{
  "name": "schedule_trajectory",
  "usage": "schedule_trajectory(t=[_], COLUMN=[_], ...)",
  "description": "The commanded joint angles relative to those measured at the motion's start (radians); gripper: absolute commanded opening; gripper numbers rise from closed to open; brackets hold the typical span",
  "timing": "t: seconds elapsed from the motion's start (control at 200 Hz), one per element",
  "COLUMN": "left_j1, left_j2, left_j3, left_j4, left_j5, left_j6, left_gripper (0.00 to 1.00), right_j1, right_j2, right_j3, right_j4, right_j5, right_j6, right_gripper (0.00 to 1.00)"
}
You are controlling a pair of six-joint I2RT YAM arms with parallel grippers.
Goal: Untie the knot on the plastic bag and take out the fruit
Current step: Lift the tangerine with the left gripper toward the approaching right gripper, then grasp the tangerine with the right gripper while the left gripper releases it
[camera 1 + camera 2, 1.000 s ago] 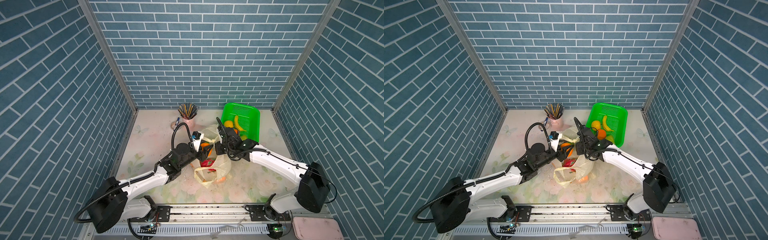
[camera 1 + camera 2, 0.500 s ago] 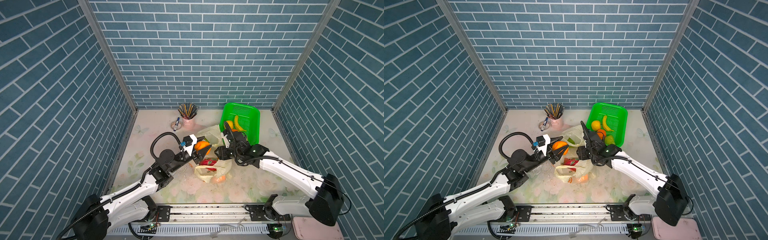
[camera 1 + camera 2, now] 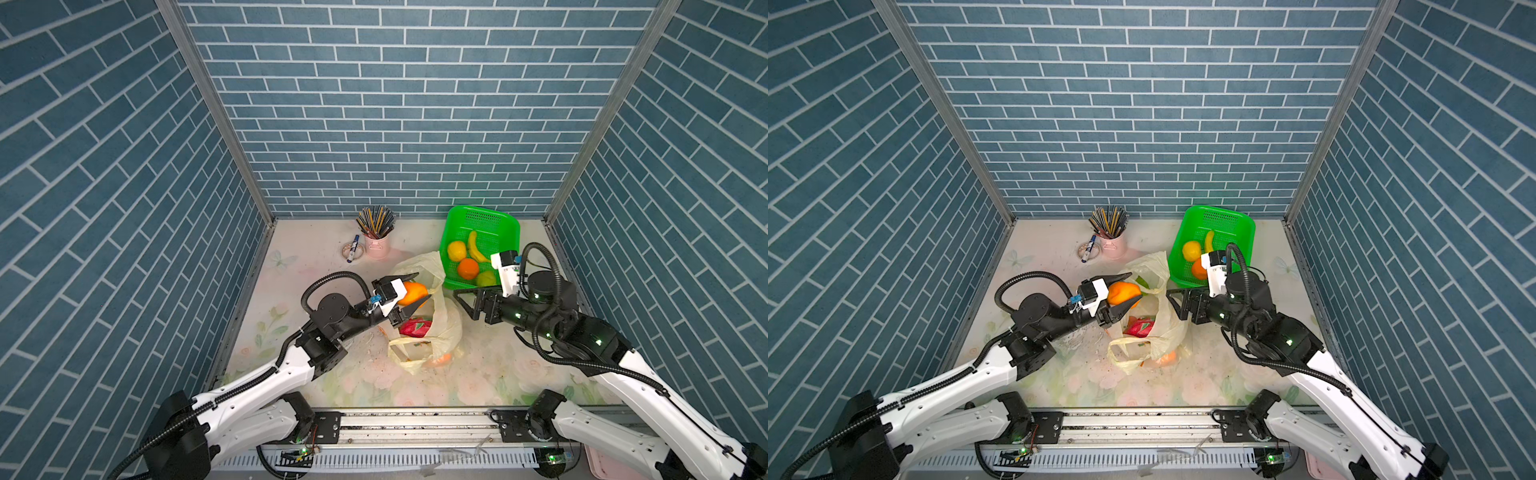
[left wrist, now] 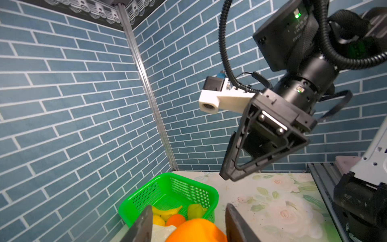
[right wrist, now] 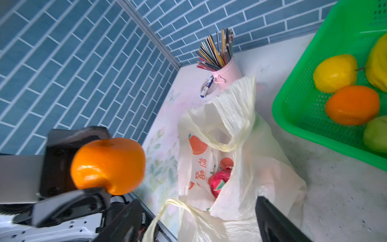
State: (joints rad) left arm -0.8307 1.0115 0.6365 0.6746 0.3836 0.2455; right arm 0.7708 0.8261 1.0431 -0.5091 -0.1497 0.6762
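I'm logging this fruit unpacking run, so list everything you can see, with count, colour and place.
plastic bag: one, pale yellow, mid table, mouth open
held orange: one, orange, above the bag
dragon fruit: one, pink-red, inside the bag
second orange: one, orange, at the bag's near end
basket: one, bright green, back right
basket fruit: one yellow, one orange, one green
banana: one, yellow, in the basket
pencil cup: one, pink, back centre
marker: one, white and blue, beside the cup
left tool: black, shut on the held orange
right tool: black, open, empty
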Motion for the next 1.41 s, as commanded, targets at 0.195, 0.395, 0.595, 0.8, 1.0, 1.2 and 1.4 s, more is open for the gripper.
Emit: schedule_trajectory(t=[0.195,0.395,0.595,0.8,1.0,1.2,1.4], left_j1=[-0.066,-0.087,-0.115,-0.130,-0.132,-0.140,-0.145], left_j2=[0.063,0.103,0.116,0.124,0.137,0.129,0.075], left_j3=[0.114,0.143,0.162,0.172,0.178,0.157,0.105], left_j4=[-0.093,-0.076,-0.103,-0.146,-0.146,-0.104,-0.052], left_j5=[0.017,0.027,0.054,0.072,0.059,-0.008,-0.157], left_j6=[0.212,0.235,0.281,0.335,0.341,0.303,0.206], left_gripper=[0.47,0.47,0.47,0.47,0.48,0.81,0.88], right_j1=[-0.005,-0.005,-0.005,-0.005,-0.014,-0.047,-0.118], right_j2=[0.040,0.077,0.140,0.183,0.183,0.150,0.133], right_j3=[0.005,-0.032,-0.063,-0.069,-0.067,-0.070,-0.059], right_j4=[0.170,0.246,0.306,0.337,0.328,0.316,0.313], right_j5=[-0.369,-0.437,-0.481,-0.496,-0.476,-0.425,-0.363], right_j6=[0.099,0.099,0.110,0.112,0.112,0.114,0.096], right_gripper=[0.88,0.89,0.87,0.81,0.57,0.51,0.50])
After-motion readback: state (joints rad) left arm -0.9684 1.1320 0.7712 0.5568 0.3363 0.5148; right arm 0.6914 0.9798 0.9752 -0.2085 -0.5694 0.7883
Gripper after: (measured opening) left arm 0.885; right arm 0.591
